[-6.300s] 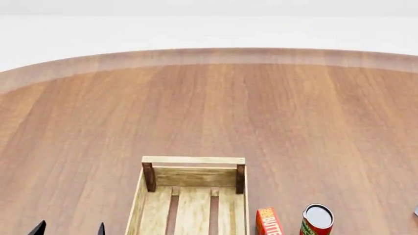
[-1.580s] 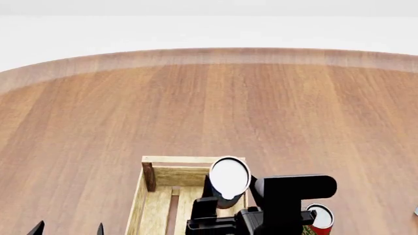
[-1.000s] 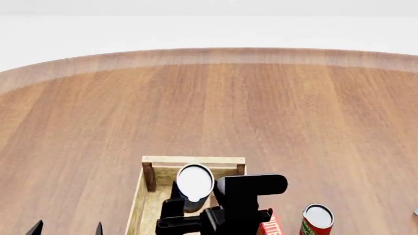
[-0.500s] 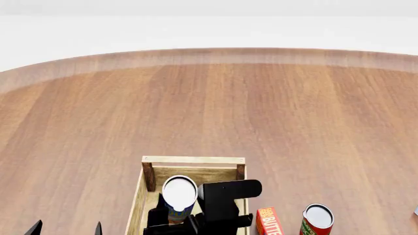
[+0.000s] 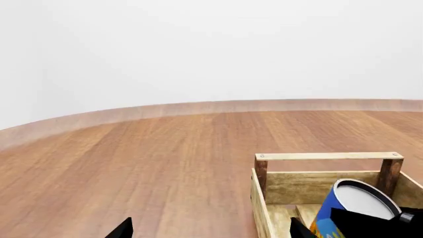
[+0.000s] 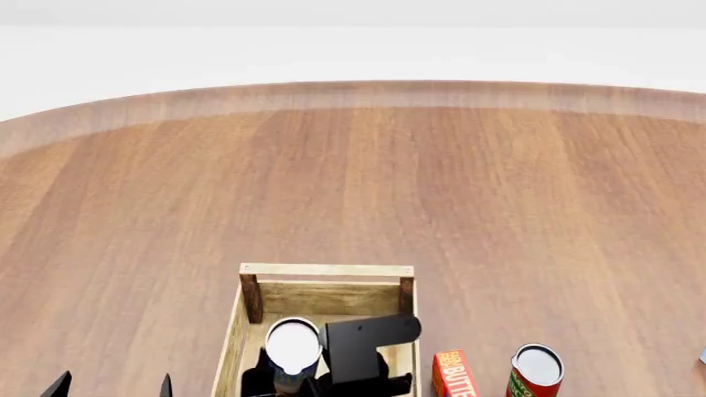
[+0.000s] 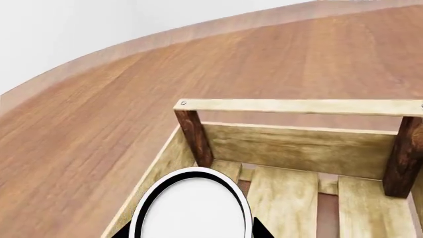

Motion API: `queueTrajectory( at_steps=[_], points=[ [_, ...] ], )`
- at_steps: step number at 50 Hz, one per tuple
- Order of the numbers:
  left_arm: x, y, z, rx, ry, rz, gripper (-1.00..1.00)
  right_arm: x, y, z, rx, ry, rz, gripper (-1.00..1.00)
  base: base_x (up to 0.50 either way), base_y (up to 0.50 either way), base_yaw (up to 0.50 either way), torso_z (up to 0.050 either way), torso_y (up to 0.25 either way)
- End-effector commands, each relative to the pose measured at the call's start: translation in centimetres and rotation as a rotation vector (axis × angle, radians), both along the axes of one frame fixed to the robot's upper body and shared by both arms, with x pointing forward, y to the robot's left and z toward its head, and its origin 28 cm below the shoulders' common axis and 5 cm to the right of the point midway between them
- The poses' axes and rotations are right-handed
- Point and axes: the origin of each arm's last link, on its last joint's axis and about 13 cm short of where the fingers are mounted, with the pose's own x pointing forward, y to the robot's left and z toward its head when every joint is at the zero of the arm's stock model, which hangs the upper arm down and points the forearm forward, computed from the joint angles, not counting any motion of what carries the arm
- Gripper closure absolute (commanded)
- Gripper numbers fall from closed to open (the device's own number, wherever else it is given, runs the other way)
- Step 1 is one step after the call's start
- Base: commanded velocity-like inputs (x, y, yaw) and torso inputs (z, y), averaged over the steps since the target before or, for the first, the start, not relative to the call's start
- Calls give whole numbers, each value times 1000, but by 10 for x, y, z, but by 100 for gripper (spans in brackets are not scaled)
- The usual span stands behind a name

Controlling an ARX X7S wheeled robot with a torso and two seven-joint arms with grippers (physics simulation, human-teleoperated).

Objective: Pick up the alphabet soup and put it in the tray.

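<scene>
Going left to right in the head view: the left gripper [image 6: 114,386] only pokes in at the bottom edge as two black fingertips with a gap between them, so spread apart and holding nothing, sitting over bare wood of the table [image 6: 353,182]. Next is the tray [image 6: 326,271], a light-wood slatted crate with darker corner posts, and inside its walls is the alphabet soup [image 6: 293,349]. The can shows a pale silver-white top with a dark rim from above, and in the left wrist view the alphabet soup [image 5: 347,208] shows a blue side with a bit of yellow lettering low down, tilted slightly. It sits toward the crate's left wall. The right gripper [image 6: 298,382] is clamped around the can, black fingers on either side of it, with a black block of the arm just right of the lid. Further right, outside the crate, stands an orange butter box [image 6: 454,374], then a red-and-green can [image 6: 535,371] with a silver top, well apart from the soup.
</scene>
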Motion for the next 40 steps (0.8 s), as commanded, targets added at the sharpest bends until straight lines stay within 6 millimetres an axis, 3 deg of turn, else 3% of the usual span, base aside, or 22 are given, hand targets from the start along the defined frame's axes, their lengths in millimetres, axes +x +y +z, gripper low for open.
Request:
queueTrajectory(
  at_steps=[1, 40],
  points=[
    [0, 0, 0, -2, 0, 1, -100, 5, 4, -2, -23, -15, 20, 100, 0, 0, 0, 0, 0],
    [0, 0, 0, -2, 0, 3, -100, 3, 7, -11, -46, 18, 35, 100, 0, 0, 0, 0, 1]
  ],
)
